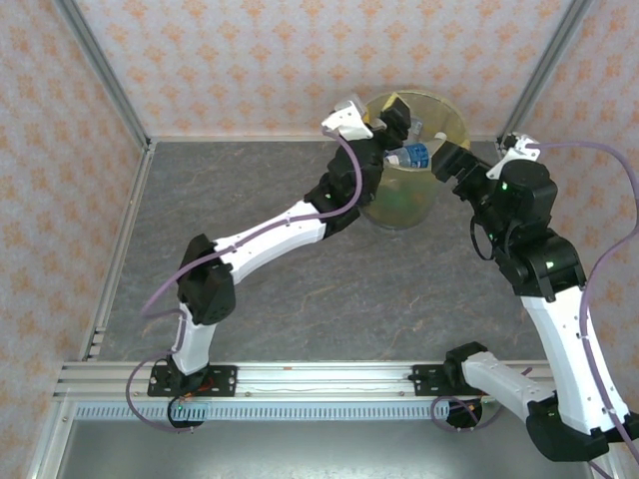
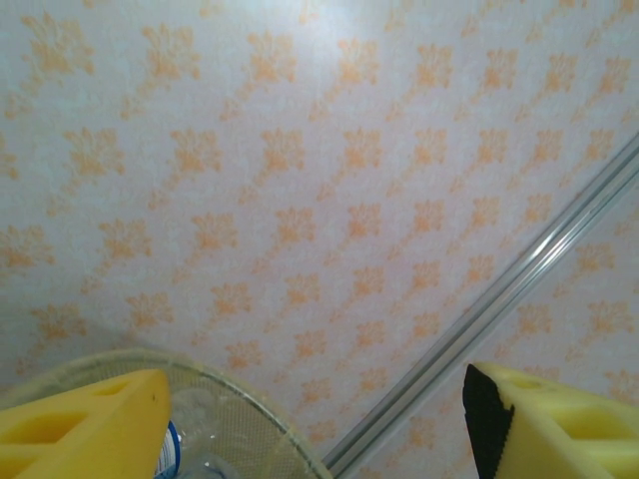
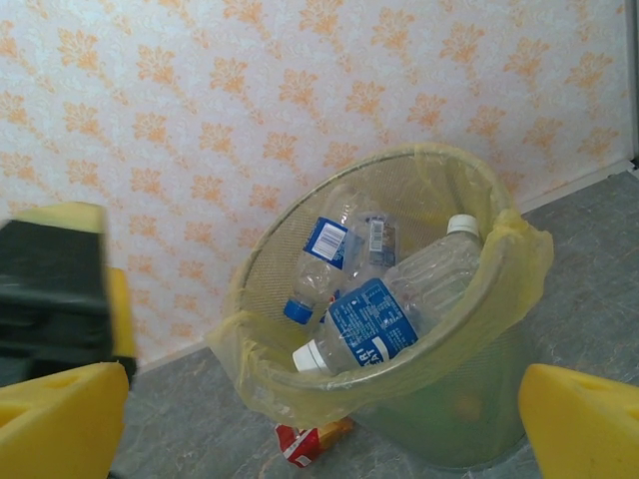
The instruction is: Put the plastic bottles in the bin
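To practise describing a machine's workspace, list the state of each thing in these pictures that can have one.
left gripper: open, empty, over the bin.
right gripper: open, empty.
bin: upright, bag liner over its rim, bottles inside.
white-capped bottle: capped, lying in the bin.
blue-capped bottle: capped, neck down in the bin.

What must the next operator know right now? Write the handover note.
Left end effector: open, empty, over the bin.
Right end effector: open, empty, beside the bin, facing it.
Done: at least two plastic bottles lie in the bin.
Left: a red-labelled bottle seems to lie on the table at the bin's foot; check and bin it.
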